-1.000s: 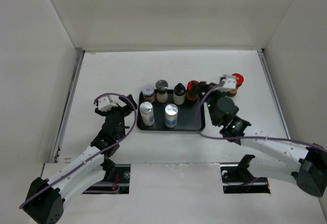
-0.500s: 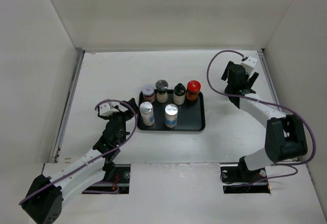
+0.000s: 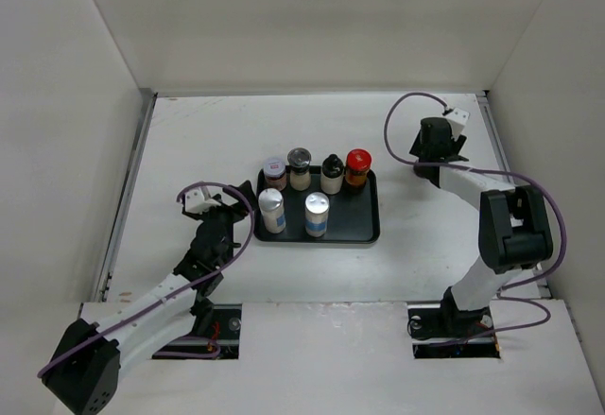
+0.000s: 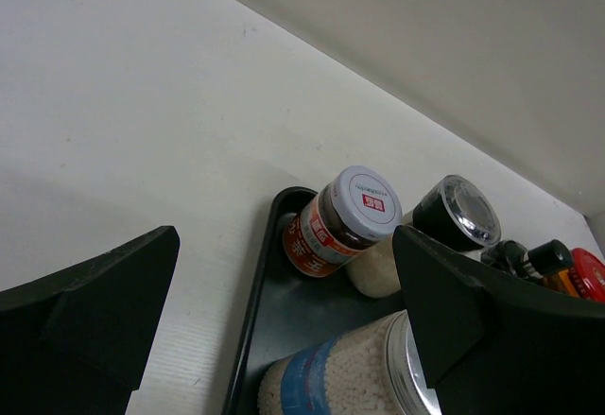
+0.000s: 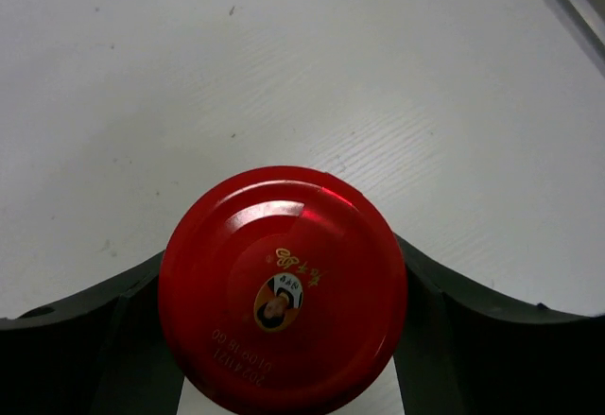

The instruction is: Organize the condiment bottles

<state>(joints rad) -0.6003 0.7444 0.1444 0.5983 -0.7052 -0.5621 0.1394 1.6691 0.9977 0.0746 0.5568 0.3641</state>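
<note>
A black tray (image 3: 354,221) holds six condiment bottles. The back row has a grey-lidded one (image 3: 274,170), a black-capped one (image 3: 300,163), a small black-topped one (image 3: 332,170) and a red-capped one (image 3: 357,163). Two white silver-topped cylinders (image 3: 271,209) (image 3: 317,214) stand in front. My left gripper (image 3: 223,209) is open and empty just left of the tray. Its wrist view shows the grey-lidded bottle (image 4: 345,221) and a white cylinder (image 4: 359,377). My right gripper (image 3: 427,146) is at the back right, shut on a second red-capped bottle (image 5: 284,287), which it hides in the top view.
White walls close in the table on the left, back and right. A metal strip (image 3: 499,164) runs along the right side, close to the right gripper. The tray's left rim (image 4: 248,339) lies beyond my left fingers.
My right arm has swung from beside the tray's right end out to the back right, to the second red-capped bottle. My left gripper has barely moved.
</note>
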